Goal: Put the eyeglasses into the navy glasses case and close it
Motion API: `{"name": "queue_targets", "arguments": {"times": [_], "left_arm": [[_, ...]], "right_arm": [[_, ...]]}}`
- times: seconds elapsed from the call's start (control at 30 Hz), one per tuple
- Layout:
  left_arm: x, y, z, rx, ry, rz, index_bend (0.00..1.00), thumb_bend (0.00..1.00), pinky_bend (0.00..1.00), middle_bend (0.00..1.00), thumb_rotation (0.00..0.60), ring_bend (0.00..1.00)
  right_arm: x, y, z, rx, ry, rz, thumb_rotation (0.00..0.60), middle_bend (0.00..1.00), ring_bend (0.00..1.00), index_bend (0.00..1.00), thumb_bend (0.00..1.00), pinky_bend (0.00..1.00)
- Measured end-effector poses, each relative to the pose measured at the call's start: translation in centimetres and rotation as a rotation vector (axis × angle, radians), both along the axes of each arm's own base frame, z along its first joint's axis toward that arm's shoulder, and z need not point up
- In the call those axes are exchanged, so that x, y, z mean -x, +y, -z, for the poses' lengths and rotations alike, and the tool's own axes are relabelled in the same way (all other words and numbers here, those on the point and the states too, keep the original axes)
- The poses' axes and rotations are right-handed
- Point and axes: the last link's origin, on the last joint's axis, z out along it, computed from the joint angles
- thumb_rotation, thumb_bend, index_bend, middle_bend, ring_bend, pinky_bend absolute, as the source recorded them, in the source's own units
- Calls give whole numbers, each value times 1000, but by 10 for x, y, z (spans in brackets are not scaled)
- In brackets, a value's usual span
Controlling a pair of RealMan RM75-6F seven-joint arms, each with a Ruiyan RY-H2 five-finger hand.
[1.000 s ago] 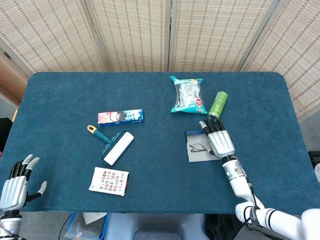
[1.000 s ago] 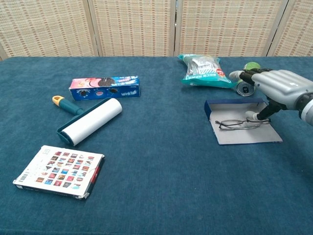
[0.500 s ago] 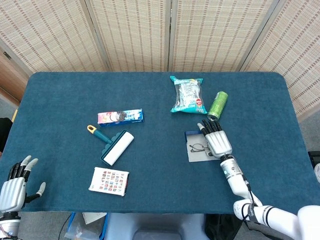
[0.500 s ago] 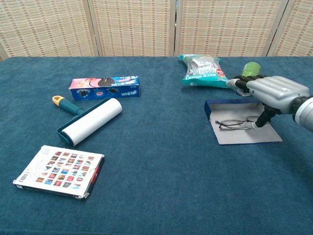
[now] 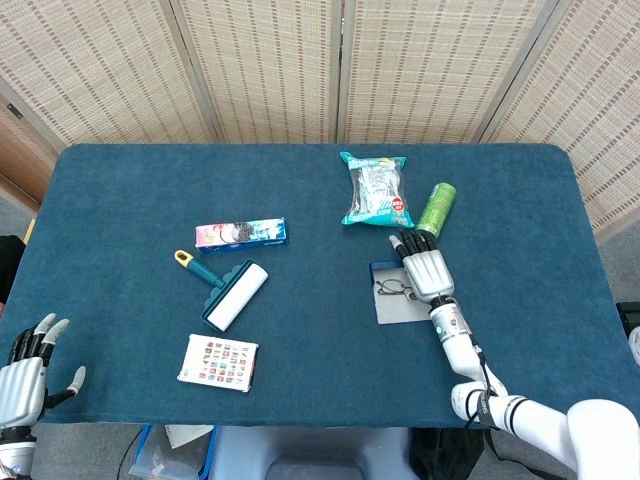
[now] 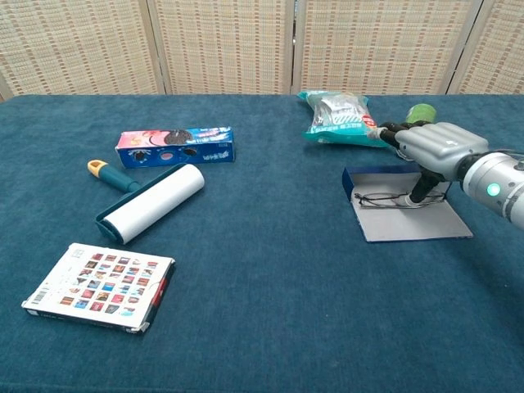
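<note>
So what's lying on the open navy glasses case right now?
The eyeglasses lie on the navy glasses case near its raised edge. The right hand covers their right end.

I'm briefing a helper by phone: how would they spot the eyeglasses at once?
Look on the right half of the blue table, just in front of the teal snack bag. The open navy glasses case lies flat there, and the thin wire-framed eyeglasses rest on its pale lining, under the right hand, the only slender wire object around.
</note>
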Motion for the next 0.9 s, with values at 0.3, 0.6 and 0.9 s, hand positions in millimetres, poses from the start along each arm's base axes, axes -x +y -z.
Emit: {"name": "queue_targets", "arguments": {"times": [0.3,0.6,0.9], "left_arm": [[1,0,0,-1,-1,-7,126,331,0,53,600,63],[2,0,0,-2,-1,-11,126,331,0,52,600,63],[2,0,1,-2,-3,-12,126,331,0,53,600,63]], "right_arm": [[-5,-15,3,12,1,6,600,0,0,0,189,12],[-7,-26,4,20,16,17,600,0,0,0,189,12],[-1,-31,0,30,18,40,600,0,0,0,189,12]]}}
